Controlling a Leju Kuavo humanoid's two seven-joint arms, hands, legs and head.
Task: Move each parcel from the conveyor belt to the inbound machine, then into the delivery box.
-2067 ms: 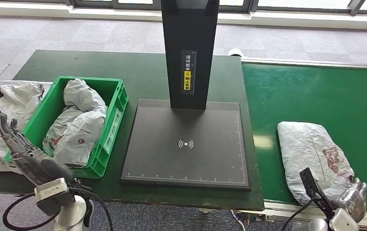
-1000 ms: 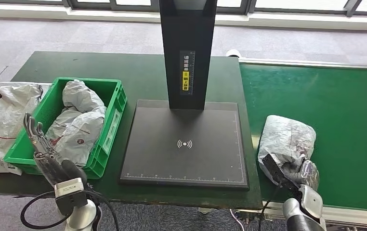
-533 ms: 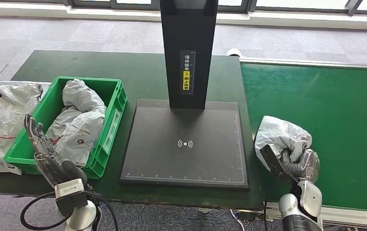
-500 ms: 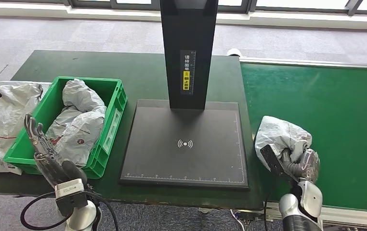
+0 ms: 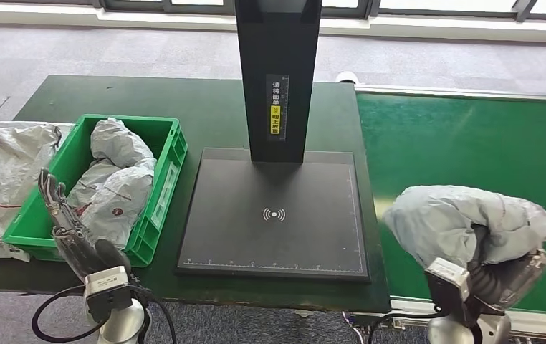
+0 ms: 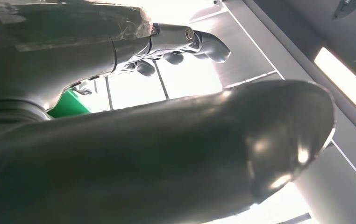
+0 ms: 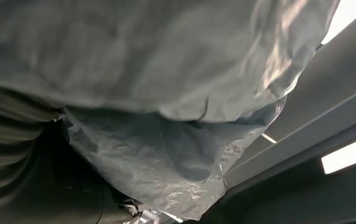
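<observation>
While the right robot hand [image 5: 503,276] grips a grey parcel [image 5: 463,223] from beneath at about 4 o'clock in the head view, the bag drapes over it, raised above the near edge of the green conveyor belt [image 5: 471,150]. In the right wrist view the parcel's crinkled plastic [image 7: 167,93] hangs close over the camera. The left robot hand [image 5: 66,229] stands at 8 o'clock, fingers spread wide and pointing up, holding nothing, just in front of the green delivery box [image 5: 170,172]. That box sits on the dark green bench [image 5: 148,100] and holds several grey parcels [image 5: 112,179]. At 9 o'clock, more grey bags [image 5: 1,165] lie on the bench beside the box. The inbound machine [image 5: 274,215], a black flat plate with a tall black post, stands in the middle, between the box and the belt.
</observation>
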